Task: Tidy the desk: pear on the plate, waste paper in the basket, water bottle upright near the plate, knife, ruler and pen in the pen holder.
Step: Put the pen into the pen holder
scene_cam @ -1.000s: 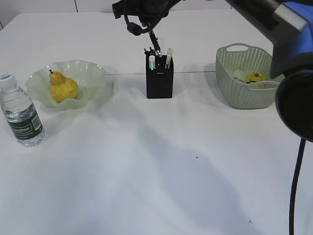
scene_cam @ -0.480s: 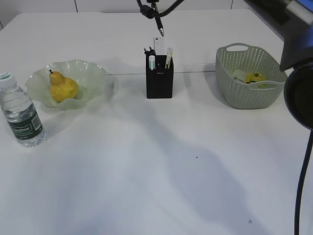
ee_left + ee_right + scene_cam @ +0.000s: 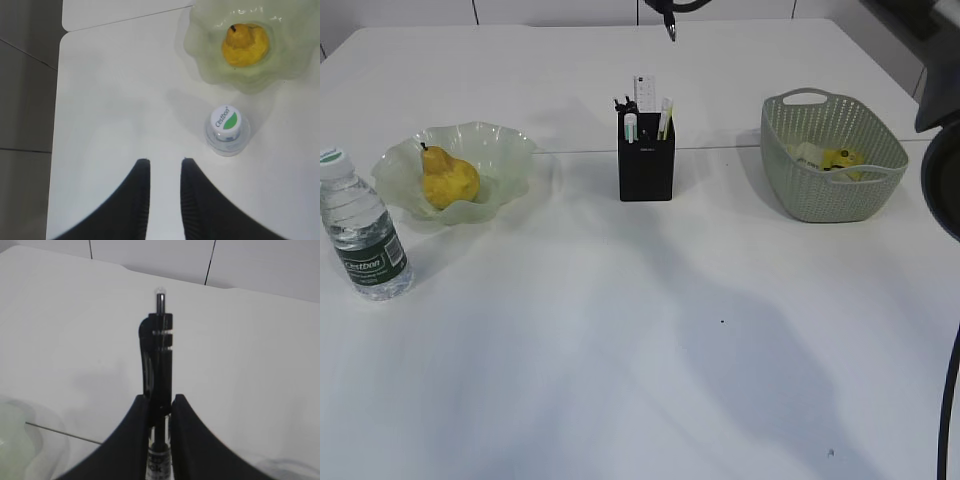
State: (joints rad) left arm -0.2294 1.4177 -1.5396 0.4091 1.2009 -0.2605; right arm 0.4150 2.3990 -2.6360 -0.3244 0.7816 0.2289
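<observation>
My right gripper (image 3: 160, 397) is shut on a black pen (image 3: 159, 345). In the exterior view only the pen's tip (image 3: 670, 30) hangs at the top edge, above and behind the black pen holder (image 3: 646, 165). The clear ruler (image 3: 645, 92) and other slim items stand in the holder; I cannot pick out the knife among them. The yellow pear (image 3: 450, 178) lies on the green plate (image 3: 510, 150). Left of the plate, the water bottle (image 3: 362, 235) stands upright. Waste paper (image 3: 840, 158) lies in the basket (image 3: 830, 195). My left gripper (image 3: 165, 161) hovers nearly closed and empty, high above the desk (image 3: 115, 100), near the bottle (image 3: 226, 125).
The right arm's dark bulk and a cable (image 3: 945, 400) fill the right edge of the exterior view. The desk's left edge (image 3: 59, 100) drops to a grey floor. A seam (image 3: 570, 152) runs across the desk behind the holder.
The right gripper has lifted the pen up and to the right, away from the pen holder's mouth, almost out of the top of the exterior view. Everything on the desk stayed put.
</observation>
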